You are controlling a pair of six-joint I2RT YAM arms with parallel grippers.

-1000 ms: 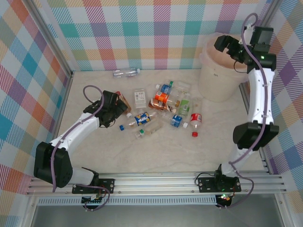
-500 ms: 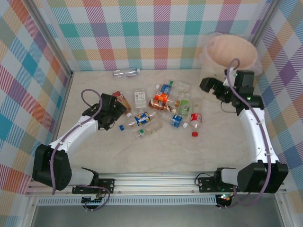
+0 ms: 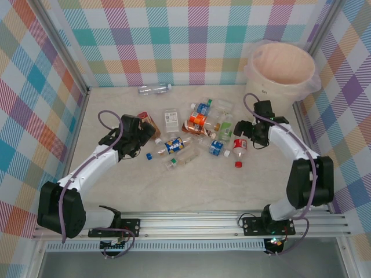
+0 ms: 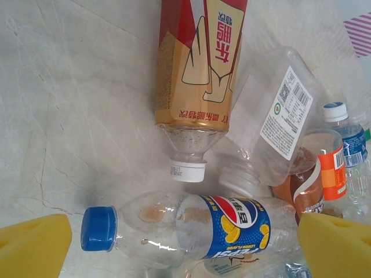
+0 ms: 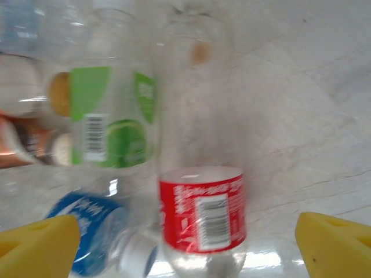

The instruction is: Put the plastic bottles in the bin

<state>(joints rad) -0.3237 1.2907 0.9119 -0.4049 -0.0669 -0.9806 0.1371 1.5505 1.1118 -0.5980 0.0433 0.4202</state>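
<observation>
Several plastic bottles [image 3: 197, 134] lie in a heap mid-table. My left gripper [image 3: 146, 139] is open at the heap's left edge. Its yellow fingertips [image 4: 35, 243] straddle a blue-capped Pepsi bottle [image 4: 232, 223] lying crosswise, without touching it. A brown tea bottle [image 4: 194, 75] lies just beyond. My right gripper [image 3: 244, 133] is open at the heap's right side. Between its fingertips [image 5: 333, 243] lies a red-labelled bottle [image 5: 202, 214], also seen from above [image 3: 240, 145]. Green-labelled [image 5: 110, 116] and blue-labelled [image 5: 87, 231] bottles lie to its left. The cream bin [image 3: 261, 95] stands at the back right.
One clear bottle [image 3: 154, 88] lies alone by the back wall. A red cap [image 3: 238, 164] and a blue cap [image 3: 149, 155] sit on bottles on the marble table. Checkered walls close in three sides. A metal rail [image 3: 185, 223] runs along the front.
My right arm swung from above the bin down to the table and now sits over the red-labelled bottle. The left gripper stayed almost still.
</observation>
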